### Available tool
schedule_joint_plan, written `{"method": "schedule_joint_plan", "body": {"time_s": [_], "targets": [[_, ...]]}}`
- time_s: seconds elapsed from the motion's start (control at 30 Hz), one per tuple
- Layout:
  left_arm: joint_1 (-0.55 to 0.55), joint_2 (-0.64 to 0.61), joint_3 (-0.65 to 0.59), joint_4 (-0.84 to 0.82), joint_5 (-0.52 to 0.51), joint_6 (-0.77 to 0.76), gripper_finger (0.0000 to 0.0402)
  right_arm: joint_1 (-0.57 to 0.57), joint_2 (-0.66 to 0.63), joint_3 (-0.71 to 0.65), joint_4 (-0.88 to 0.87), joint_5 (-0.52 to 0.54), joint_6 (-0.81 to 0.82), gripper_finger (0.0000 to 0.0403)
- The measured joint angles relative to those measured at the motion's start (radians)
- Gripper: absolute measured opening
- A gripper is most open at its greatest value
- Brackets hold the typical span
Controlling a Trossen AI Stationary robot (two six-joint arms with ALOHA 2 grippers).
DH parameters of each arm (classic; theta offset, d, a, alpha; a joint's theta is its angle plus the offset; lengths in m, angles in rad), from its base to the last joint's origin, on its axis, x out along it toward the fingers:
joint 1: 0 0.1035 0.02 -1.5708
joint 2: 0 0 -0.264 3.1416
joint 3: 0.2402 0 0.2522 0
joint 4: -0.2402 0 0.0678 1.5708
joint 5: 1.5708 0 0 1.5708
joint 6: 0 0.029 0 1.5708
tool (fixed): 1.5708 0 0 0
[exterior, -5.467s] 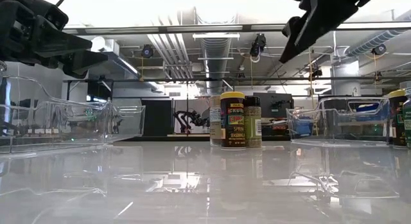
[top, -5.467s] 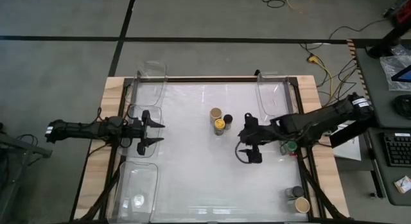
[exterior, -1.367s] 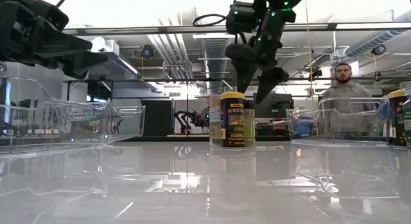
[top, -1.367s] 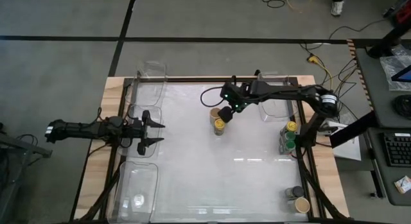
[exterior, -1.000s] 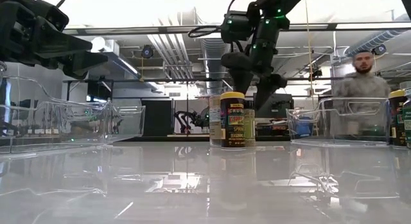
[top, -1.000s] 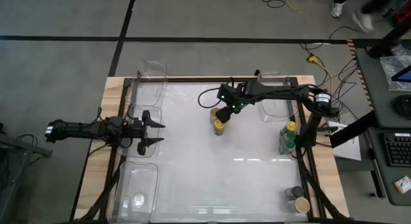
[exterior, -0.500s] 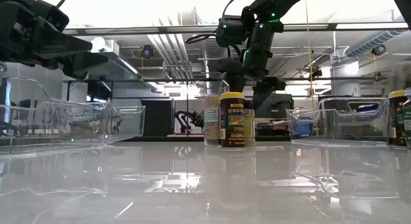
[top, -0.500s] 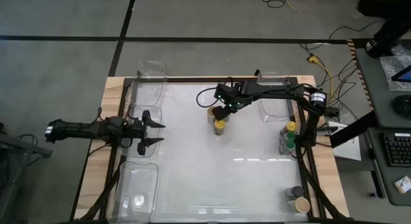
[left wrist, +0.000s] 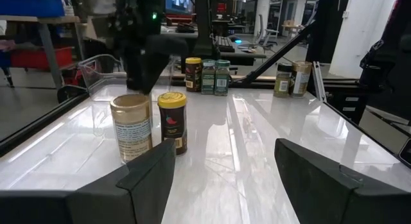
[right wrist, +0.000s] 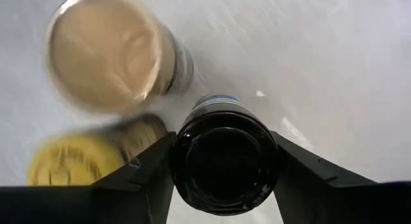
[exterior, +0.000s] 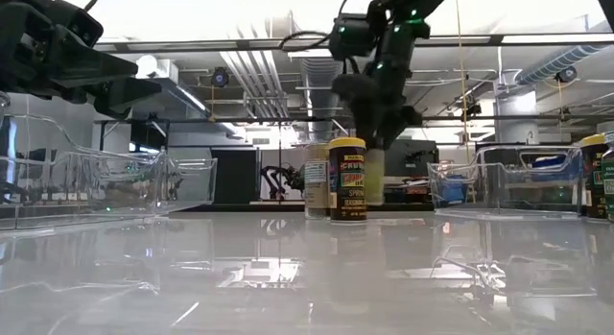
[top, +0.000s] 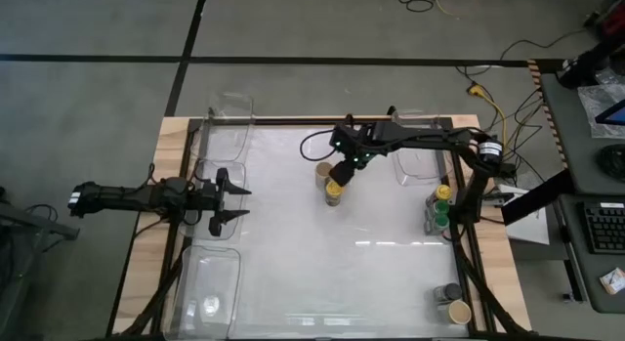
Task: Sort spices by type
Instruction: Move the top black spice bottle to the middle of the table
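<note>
Black-lidded jar (right wrist: 223, 161) | clamped in right tool (right wrist: 221, 169) | label hidden

yellow-lidded jar (exterior: 347, 179) — label partly read in the low view: "SPRIN" on a yellow band | other jar labels — no text can be read

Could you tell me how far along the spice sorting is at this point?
Partly done. Two groups already stand at the table's right edge: a yellow- and green-lidded group and a pair near the corner. In hand: the right tool is shut on the black-lidded jar in the middle. Left: the tan-lidded jar and yellow-lidded jar beside it. The left tool waits open at the left edge.
</note>
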Motion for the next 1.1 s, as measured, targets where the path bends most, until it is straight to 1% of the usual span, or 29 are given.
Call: {"method": "schedule_joint_plan", "body": {"time_s": [0.1,0.2,0.27,0.4,0.47,0.63,0.73,0.83,0.93,1.1], "targets": [[0.000,0.000,0.000,0.000,0.000,0.000,0.0251,-0.007,-0.043,0.000,-0.066,0.003,-0.157,0.0215],[0.000,0.000,0.000,0.000,0.000,0.000,0.0251,-0.002,-0.087,0.000,-0.139,0.000,-0.403,0.0212],[0.000,0.000,0.000,0.000,0.000,0.000,0.0251,0.016,-0.110,0.000,-0.188,-0.020,-0.554,0.0206],[0.000,0.000,0.000,0.000,0.000,0.000,0.0251,0.066,-0.137,-0.002,-0.261,-0.097,-0.729,0.0201],[0.000,0.001,0.000,0.000,0.000,0.000,0.0251,0.103,-0.141,-0.004,-0.268,-0.114,-0.798,0.0205],[0.000,0.001,0.000,0.000,0.000,0.000,0.0251,0.208,-0.124,-0.019,-0.250,-0.115,-0.913,0.0215],[0.000,0.001,0.000,0.000,0.000,0.000,0.0251,0.272,-0.108,-0.034,-0.229,-0.121,-0.911,0.0211],[0.000,0.001,0.000,0.000,0.000,0.000,0.0251,0.340,-0.098,-0.043,-0.220,-0.164,-0.910,0.0203],[0.000,0.002,0.000,0.000,0.000,0.000,0.0251,0.404,-0.094,-0.048,-0.186,-0.176,-0.916,0.0201],[0.000,0.003,0.000,0.000,0.000,0.000,0.0251,0.472,-0.094,-0.059,-0.090,-0.176,-0.920,0.0219]]}}
